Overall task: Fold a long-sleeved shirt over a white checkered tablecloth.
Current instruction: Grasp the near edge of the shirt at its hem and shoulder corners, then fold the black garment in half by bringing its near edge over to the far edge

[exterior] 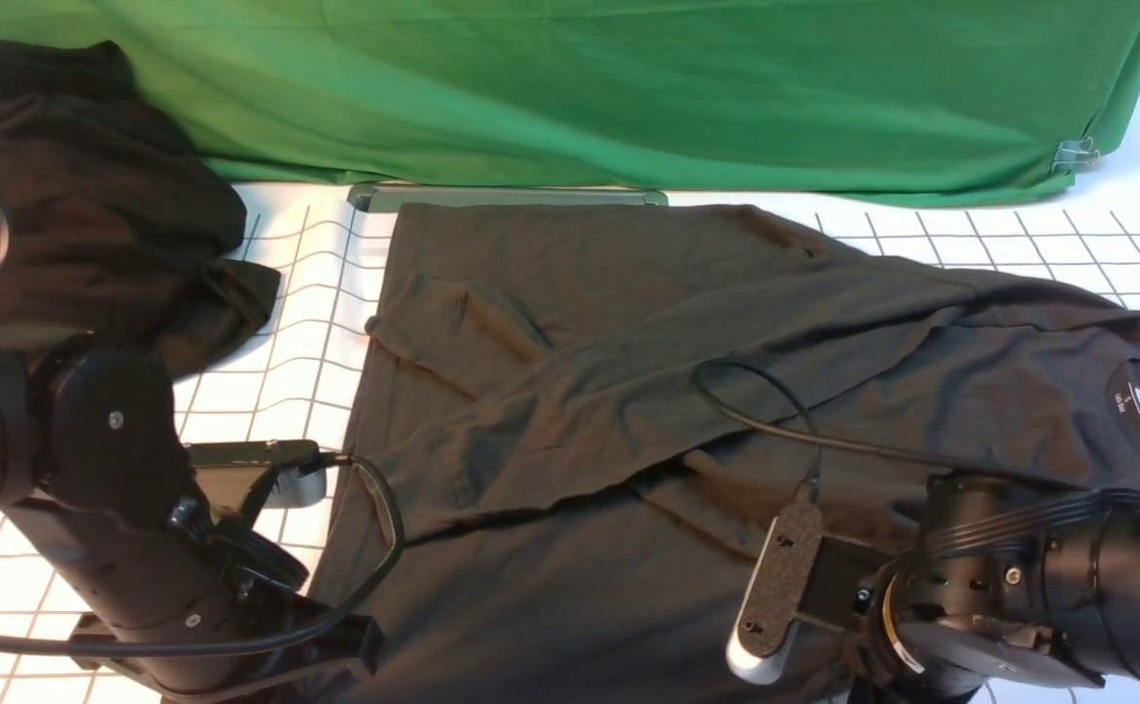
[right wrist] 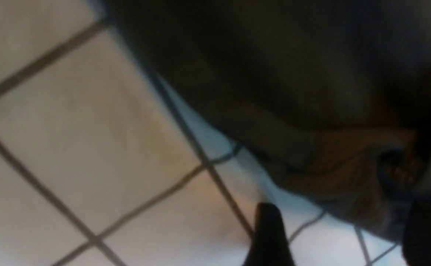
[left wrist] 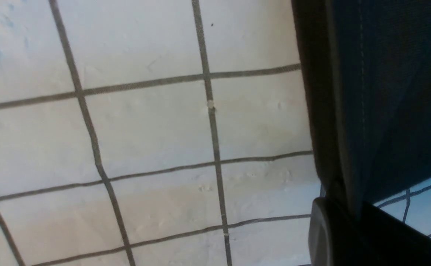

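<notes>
Left hand (left wrist: 352, 225) pinches one shirt (exterior: 629, 372) (charcoal).

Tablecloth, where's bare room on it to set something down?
Bare tablecloth shows in a strip between the dark heap and the shirt, and at the far right between shirt and green backdrop. The middle is all shirt.

White checkered tablecloth (exterior: 267, 391), long-sleeved shirt (exterior: 629, 342) spread on it, black garment heap (exterior: 71, 196) at left
</notes>
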Controlling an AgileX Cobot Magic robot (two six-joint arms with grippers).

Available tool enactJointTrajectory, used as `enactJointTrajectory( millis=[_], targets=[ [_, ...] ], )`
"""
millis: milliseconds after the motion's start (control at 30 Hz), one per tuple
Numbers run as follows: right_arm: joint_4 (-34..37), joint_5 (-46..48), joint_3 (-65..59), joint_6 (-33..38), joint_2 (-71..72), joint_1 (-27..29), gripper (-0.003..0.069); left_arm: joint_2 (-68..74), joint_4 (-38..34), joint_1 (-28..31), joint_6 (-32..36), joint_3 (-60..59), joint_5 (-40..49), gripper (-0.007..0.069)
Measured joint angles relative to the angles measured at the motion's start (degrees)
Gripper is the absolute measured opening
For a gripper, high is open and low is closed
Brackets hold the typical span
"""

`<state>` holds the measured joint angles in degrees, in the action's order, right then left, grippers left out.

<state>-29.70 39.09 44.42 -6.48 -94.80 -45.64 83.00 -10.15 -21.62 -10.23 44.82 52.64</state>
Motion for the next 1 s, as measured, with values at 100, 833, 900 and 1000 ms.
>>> enactJointTrajectory(
  millis=[100, 833, 900, 1000],
  targets=[
    [-0.9, -1.1, 0.1, 0.0, -0.4, 0.0, 0.0378, 0.0, 0.1, 0.0, 0.0, 0.0, 0.0, 0.0015],
    [-1.3, -3.4, 0.0, -1.2, -0.1, -0.4, 0.0017, -1.9, 1.2, 0.0, -0.1, 4.3, 6.0, 0.0015],
    [0.5, -2.3, 0.0, -0.9, 1.0, -1.2, 0.0017, -2.8, 1.5, 0.0, 0.1, 5.7, 9.0, 0.0015],
    [4.8, 0.0, 0.0, -0.1, 3.6, -3.7, 0.0016, -4.4, 2.4, 0.0, 0.4, 6.7, 12.9, 0.0015]
  ],
)
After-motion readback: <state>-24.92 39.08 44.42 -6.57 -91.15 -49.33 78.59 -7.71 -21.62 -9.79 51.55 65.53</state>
